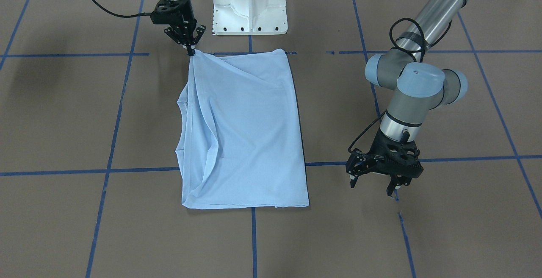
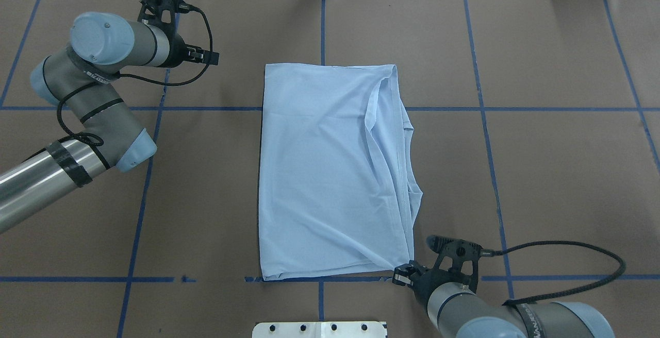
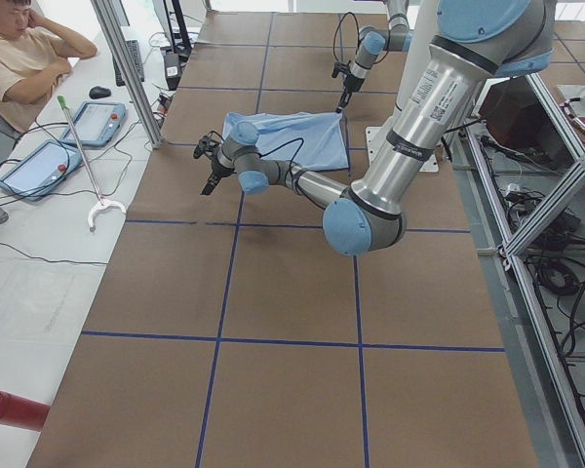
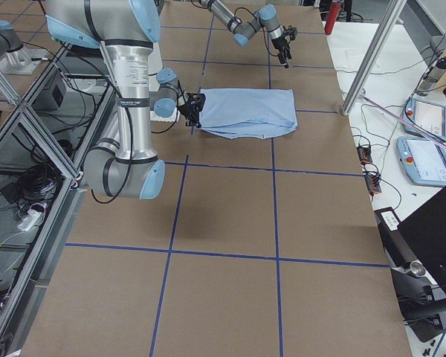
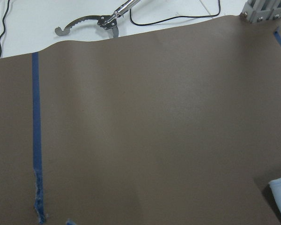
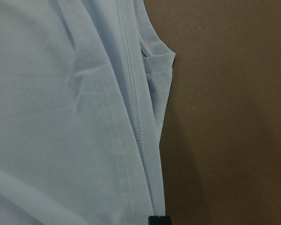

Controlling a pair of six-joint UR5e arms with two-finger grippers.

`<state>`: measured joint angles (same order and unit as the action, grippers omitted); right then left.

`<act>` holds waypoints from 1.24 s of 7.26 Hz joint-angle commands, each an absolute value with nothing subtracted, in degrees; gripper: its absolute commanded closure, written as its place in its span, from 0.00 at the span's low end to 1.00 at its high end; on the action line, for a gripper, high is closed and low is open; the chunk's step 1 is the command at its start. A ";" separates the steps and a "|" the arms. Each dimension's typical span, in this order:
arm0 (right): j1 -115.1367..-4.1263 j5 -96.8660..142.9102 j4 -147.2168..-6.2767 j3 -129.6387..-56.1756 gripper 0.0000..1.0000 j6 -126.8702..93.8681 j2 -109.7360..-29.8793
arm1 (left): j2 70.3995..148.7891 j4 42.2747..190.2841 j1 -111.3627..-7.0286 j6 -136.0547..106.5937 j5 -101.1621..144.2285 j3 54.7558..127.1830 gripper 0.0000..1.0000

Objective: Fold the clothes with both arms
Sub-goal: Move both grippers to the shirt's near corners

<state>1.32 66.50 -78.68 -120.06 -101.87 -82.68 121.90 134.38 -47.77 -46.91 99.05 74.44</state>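
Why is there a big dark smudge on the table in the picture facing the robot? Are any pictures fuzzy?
Exterior front-facing: the smudge looks like a soft shadow on the table, not dirt. Right wrist-mounted: the T-shirt is very close, yet its stitching shows clearly, and the table gets darker toward the right. Left wrist-mounted: the white tabletop past the table's edge glares bright.

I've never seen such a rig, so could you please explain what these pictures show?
These are two jointed robot arms at a brown table. Six cameras show one moment: one faces the robot, one looks down from behind it, two watch from the table's ends, one sits on each wrist. A light blue T-shirt lies partly folded on the table. The right arm's fingers pinch a corner on the robot's side. The left arm's fingers are open and empty, beside the shirt.
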 commanded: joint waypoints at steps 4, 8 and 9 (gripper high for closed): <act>0.10 64.25 -74.05 -120.32 0.00 -99.86 -82.09 | 121.90 134.30 -47.72 -47.02 99.23 75.58 0.00; -2.97 63.11 -52.82 -119.97 0.00 -100.90 -90.61 | 111.93 133.24 -40.46 -65.71 104.15 94.41 0.00; -4.90 63.37 -53.08 -119.88 0.00 -101.77 -90.62 | 106.66 133.16 -36.25 -70.01 103.72 101.53 0.00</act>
<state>-2.79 63.35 -53.59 -120.03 -100.96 -90.18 112.65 133.36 -41.00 -64.51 103.95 92.67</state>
